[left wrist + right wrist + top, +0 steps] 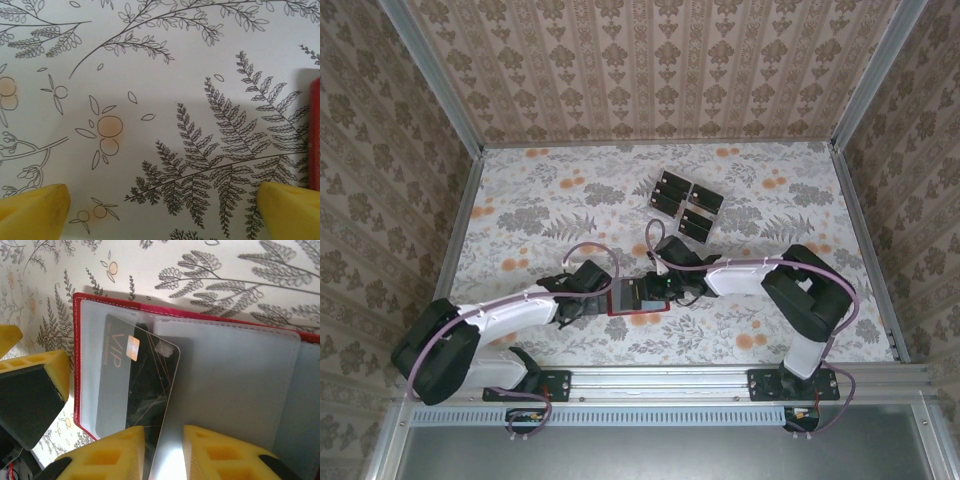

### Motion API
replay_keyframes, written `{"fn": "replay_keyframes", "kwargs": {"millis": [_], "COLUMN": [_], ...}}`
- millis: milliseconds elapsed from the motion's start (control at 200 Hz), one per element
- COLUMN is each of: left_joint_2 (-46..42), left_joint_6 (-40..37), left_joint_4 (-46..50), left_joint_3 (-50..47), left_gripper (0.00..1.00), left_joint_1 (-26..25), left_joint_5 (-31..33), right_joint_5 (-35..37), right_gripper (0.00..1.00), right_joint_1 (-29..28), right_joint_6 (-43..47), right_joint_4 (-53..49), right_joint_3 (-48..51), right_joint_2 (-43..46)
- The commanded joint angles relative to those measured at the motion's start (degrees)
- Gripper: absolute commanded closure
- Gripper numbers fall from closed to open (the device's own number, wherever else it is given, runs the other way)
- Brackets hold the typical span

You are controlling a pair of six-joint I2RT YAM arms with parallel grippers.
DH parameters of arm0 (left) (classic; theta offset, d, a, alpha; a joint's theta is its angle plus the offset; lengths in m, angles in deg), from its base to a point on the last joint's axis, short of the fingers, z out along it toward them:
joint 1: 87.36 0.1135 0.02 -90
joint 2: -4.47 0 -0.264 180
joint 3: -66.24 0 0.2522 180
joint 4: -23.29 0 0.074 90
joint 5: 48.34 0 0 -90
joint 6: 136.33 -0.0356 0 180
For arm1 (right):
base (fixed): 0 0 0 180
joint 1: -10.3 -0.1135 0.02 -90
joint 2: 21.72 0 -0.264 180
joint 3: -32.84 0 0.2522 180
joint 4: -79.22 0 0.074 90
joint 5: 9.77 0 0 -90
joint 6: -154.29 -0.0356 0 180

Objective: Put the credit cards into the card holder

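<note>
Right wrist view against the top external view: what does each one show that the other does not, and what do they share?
Right wrist: gold VIP lettering on a black credit card lying partly under a clear pocket of the open card holder, between the fingers of the right pincer. Top external: the spare credit cards farther back. Shared: the card holder, both pincers, the floral table cover.

Glossy card (131, 390), leatherette holder (76, 355) w/ plastic pockets (225, 380)

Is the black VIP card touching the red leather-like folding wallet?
Touching. The right wrist view shows the black card partly tucked under a translucent pocket of the open red wallet.
</note>
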Motion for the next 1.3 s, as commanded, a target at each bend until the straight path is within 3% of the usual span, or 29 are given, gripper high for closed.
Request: {"fn": "replay_keyframes", "kwargs": {"millis": [0,280,475,755,1295], "left_joint_2": [1.96,4.4,2.24,-8.19,-5.72], "left_joint_6": [-0.23,-0.76,-0.09,1.2,1.08], "left_joint_4": [-0.95,-3.11,-1.43,3.26,1.54], "left_joint_3": [0.57,0.52,0.15,-0.97,-0.97], "left_gripper": [0.0,0.0,0.0,0.0,0.0], "left_joint_1": [0.47,0.5,0.35,0.76,1.15], "left_joint_5": [-0.94,-2.04,-0.56,4.13,2.83], "right_joint_5": [-0.23,-1.61,-2.17,-2.51,-4.59], "right_gripper": [0.79,0.9,0.9,0.9,0.9], "right_joint_1": [-0.27,-0.4,-0.91,-1.26,-2.32], "right_joint_6": [0.1,-0.16,-0.61,-0.61,-0.43], "right_joint_4": [-0.81,-0.19,-0.1,-0.63,-2.32], "right_joint_3": [-1.65,-3.22,-4.14,-5.42,-10.12], "right_joint_2": [-1.71,-3.49,-3.49,-4.52,-8.4]}}
